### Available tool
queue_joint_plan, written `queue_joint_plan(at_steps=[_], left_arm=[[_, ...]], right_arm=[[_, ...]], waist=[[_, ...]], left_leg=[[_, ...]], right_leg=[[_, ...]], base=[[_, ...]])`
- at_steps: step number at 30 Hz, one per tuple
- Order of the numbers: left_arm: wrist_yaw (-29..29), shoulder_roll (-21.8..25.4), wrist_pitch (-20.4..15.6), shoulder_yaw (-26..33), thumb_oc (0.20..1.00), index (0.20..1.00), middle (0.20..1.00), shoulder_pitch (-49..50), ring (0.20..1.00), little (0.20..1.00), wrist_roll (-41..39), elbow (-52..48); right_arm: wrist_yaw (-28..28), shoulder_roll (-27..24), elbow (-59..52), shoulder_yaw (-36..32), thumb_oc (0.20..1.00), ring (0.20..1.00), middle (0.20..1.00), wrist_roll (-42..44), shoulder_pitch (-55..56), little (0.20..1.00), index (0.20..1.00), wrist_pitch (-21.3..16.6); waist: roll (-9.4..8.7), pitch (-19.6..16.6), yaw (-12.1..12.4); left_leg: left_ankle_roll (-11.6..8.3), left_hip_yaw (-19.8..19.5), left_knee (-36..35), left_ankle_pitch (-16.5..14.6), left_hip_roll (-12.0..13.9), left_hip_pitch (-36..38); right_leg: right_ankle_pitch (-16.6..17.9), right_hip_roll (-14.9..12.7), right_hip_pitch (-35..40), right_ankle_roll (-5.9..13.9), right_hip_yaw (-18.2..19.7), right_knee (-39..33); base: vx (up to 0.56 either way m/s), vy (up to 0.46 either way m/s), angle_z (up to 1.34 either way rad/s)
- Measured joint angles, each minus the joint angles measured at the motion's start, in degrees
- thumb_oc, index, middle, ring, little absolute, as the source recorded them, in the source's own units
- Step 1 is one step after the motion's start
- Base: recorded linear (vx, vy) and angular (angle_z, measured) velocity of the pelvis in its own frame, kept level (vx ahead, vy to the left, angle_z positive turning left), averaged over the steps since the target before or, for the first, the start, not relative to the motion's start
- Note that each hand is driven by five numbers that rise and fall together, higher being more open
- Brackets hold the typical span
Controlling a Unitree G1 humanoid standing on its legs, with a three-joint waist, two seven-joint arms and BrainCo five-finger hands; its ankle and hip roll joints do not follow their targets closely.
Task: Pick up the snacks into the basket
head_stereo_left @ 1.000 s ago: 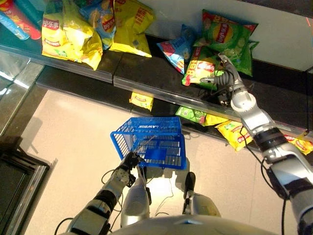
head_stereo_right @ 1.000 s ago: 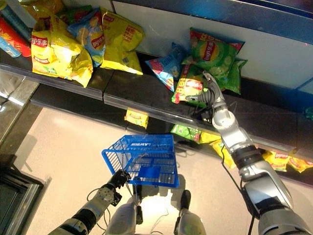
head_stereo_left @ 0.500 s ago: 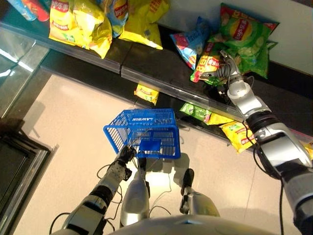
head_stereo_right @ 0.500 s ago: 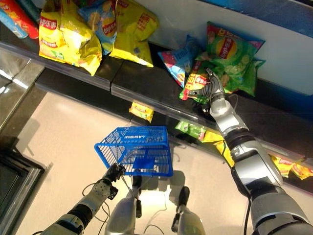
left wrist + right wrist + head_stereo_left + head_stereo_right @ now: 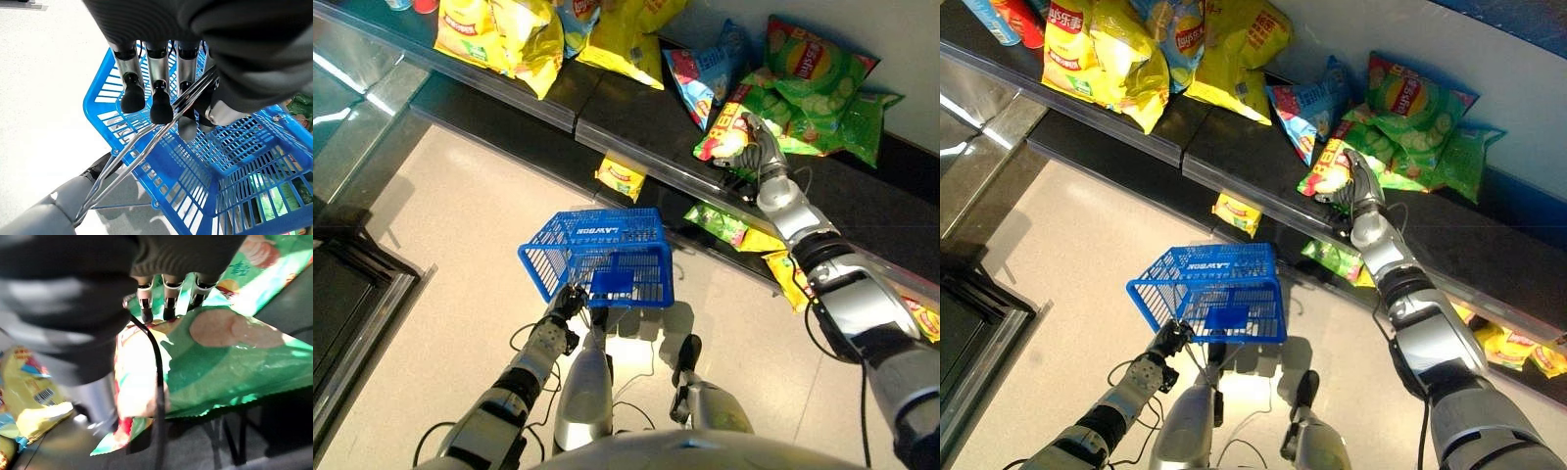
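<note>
Left wrist view: left hand (image 5: 161, 93) fingers curled round the thin metal handle (image 5: 146, 142) of the blue basket (image 5: 234, 186), so basket hangs just below/past the fingers, mesh walls and bottom visible, nothing clearly inside it. Left eye view shows same left hand (image 5: 570, 305) low down, basket (image 5: 597, 259) straight ahead of it above the pale floor (image 5: 440, 255).

Right hand (image 5: 759, 157) is reached out to the upper shelf (image 5: 636, 127), well beyond and to the right of the left hand. Its fingers (image 5: 168, 301) lie on a green, red and yellow snack bag (image 5: 195, 367), thumb on the near side of the bag; bent over the bag's edge, not yet pinching it, bag lying on the shelf. In the eye view that bag (image 5: 724, 127) sits right at the fingertips.

Just past the right hand: bigger green chip bags (image 5: 818, 83). To its left, a blue snack bag (image 5: 700, 78). Further left along the shelf, yellow bags (image 5: 509, 29).

Under the right wrist, lower shelf (image 5: 1489, 323): green packet (image 5: 717, 221), yellow packets (image 5: 793, 274) beside it. Small yellow packet (image 5: 621, 176) below the shelf edge, beyond the basket.
</note>
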Motion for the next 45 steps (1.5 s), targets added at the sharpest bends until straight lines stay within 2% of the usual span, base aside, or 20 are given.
queue_joint_plan(at_steps=[12,19,22,30,36,41,45], left_arm=[[1.7,0.2,1.6,-0.7,0.200,0.200,0.200,-1.9,0.200,0.200,0.0,3.4],[2.1,4.2,2.4,-0.3,0.200,0.200,0.200,1.3,0.200,0.200,0.2,2.9],[1.8,4.9,2.3,2.9,0.200,0.200,0.200,4.1,0.200,0.200,0.1,1.2],[0.4,5.5,2.1,4.3,0.200,0.200,0.200,7.0,0.200,0.200,0.2,-1.0],[-0.5,5.6,2.1,4.3,0.200,0.200,0.200,6.4,0.200,0.200,1.0,-1.0],[-0.5,5.7,2.1,4.3,0.200,0.200,0.200,6.1,0.200,0.200,1.2,-1.0],[-0.6,5.7,2.2,5.0,0.200,0.200,0.200,5.5,0.200,0.200,1.2,-1.2]], right_arm=[[-1.3,1.3,0.3,-0.8,0.200,0.200,0.200,0.0,1.8,0.200,0.200,-1.3],[-0.2,0.7,-12.9,-5.2,0.200,0.200,0.200,1.6,12.0,0.200,0.200,-1.4],[0.2,0.1,-20.8,-10.1,0.200,0.200,0.200,5.7,18.4,0.200,0.200,-1.6],[1.1,-2.9,-28.4,-16.4,0.200,0.200,0.200,15.0,26.5,0.200,0.200,-2.8],[2.3,-3.4,-29.1,-18.1,0.200,0.200,0.200,16.5,28.8,0.200,0.200,-3.5],[2.3,-3.2,-29.4,-18.1,0.200,0.200,0.200,17.2,28.8,0.200,0.200,-3.7],[3.7,-3.2,-36.4,-18.7,0.200,0.200,0.200,19.5,31.4,0.200,0.200,-3.8]], waist=[[-0.49,-1.3,-0.7],[-0.53,-2.6,-1.3],[-0.48,-2.5,-1.5],[-0.29,-2.4,-1.7],[-0.29,-2.4,-3.2],[-0.14,-2.1,-3.4],[0.02,-1.0,-3.4]], left_leg=[[0.08,-0.5,0.0,0.3,-0.2,-0.2],[0.11,-0.4,0.0,0.3,-0.4,0.1],[0.12,-0.3,0.0,0.3,-0.4,0.0],[0.22,1.3,0.0,0.3,-0.4,-0.3],[0.26,2.2,0.0,0.3,-0.2,-0.2],[0.26,2.7,0.0,0.3,-0.1,-0.2],[0.25,2.8,0.0,0.3,0.0,-0.3]], right_leg=[[0.1,-0.1,0.1,-0.09,-0.2,0.0],[0.1,-0.3,0.3,-0.08,0.0,0.0],[0.1,-0.3,0.1,-0.06,0.2,0.0],[0.5,-0.6,-1.0,0.18,1.6,0.0],[0.8,-0.6,-1.6,0.14,2.7,0.0],[0.8,-0.6,-1.9,0.12,3.2,0.0],[0.8,-0.5,-1.9,0.12,3.3,0.0]], base=[[0.00,0.003,0.01],[0.00,0.000,0.00],[0.00,0.000,0.00],[0.00,-0.006,-0.07],[0.01,-0.016,-0.11],[0.01,0.002,-0.05],[0.00,0.000,0.00]])
